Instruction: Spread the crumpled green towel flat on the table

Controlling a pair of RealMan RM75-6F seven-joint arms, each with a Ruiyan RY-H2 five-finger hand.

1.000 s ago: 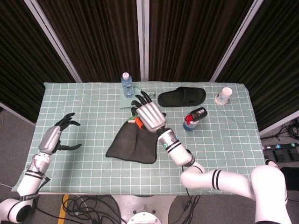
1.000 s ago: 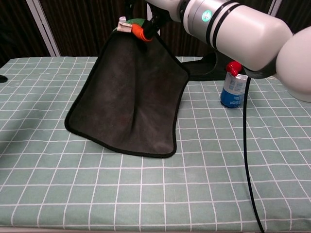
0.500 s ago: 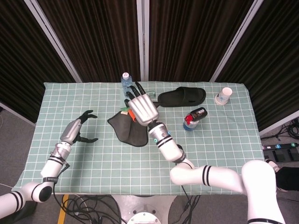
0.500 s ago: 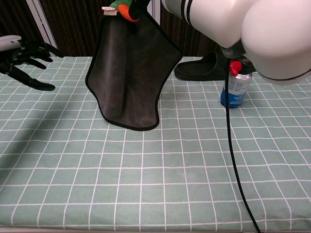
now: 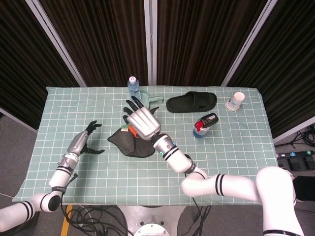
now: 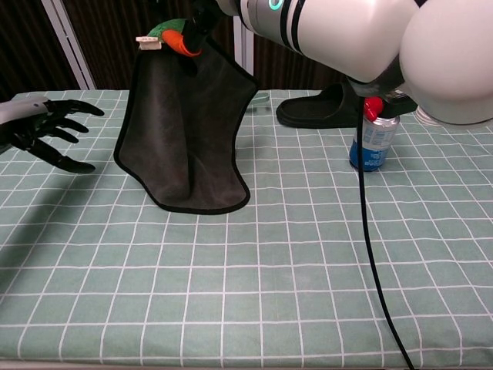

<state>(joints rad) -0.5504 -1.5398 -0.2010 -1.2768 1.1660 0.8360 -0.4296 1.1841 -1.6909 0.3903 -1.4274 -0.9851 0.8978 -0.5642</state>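
Fingers (image 5: 134, 104) holding towel (image 6: 185, 139), grip apparently hidden

Towel (image 6: 189, 123): dark matt cloth, soft nap, stitched edge. Tabletop (image 6: 308, 277): matt green checked cloth cover. Right hand (image 5: 141, 121): brushed silvery metal back, black fingers. Right arm (image 6: 370, 38): glossy white plastic shell. Slipper (image 5: 191, 102): matt black. Bottle (image 5: 133, 87): clear plastic.

Towel (image 5: 129, 142) between hands, slipper (image 5: 191, 102) behind

A lab test bay — black curtains (image 5: 98, 39), loose floor cables (image 5: 93, 216).
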